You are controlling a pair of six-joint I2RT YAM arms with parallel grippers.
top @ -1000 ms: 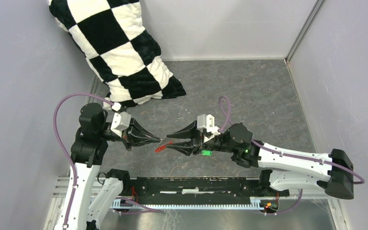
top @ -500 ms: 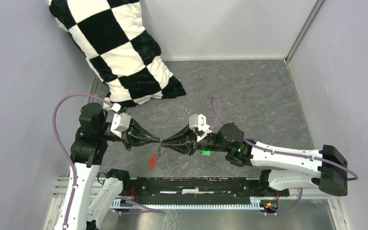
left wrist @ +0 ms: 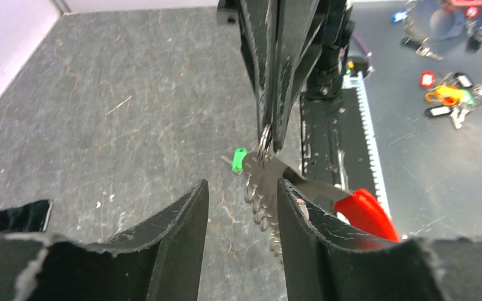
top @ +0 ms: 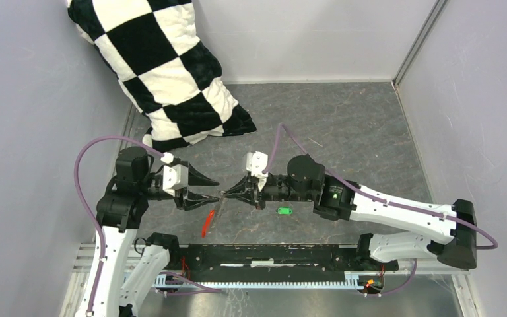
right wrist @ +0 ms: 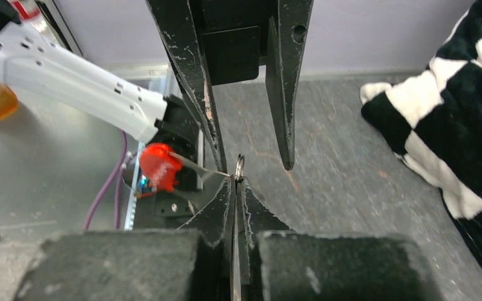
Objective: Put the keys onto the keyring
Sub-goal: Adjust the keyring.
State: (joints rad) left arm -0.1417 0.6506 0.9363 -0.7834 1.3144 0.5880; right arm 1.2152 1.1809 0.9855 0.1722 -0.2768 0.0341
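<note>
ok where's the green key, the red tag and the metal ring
green key (top: 282, 211): top view, its green head
red tag (left wrist: 367, 213): left wrist view, middle of tag
metal ring (left wrist: 262, 143): left wrist view, its rim

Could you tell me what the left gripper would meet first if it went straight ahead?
Most likely the keyring, hanging just ahead of the left gripper's open jaws; the right gripper, shut on it, is right behind.

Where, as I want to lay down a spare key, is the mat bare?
The widest bare mat lies beyond the right arm, between the checkered blanket and the right wall. It is crowded near the middle, where the left fingers and right fingers meet at the keyring, with the green key beside.
</note>
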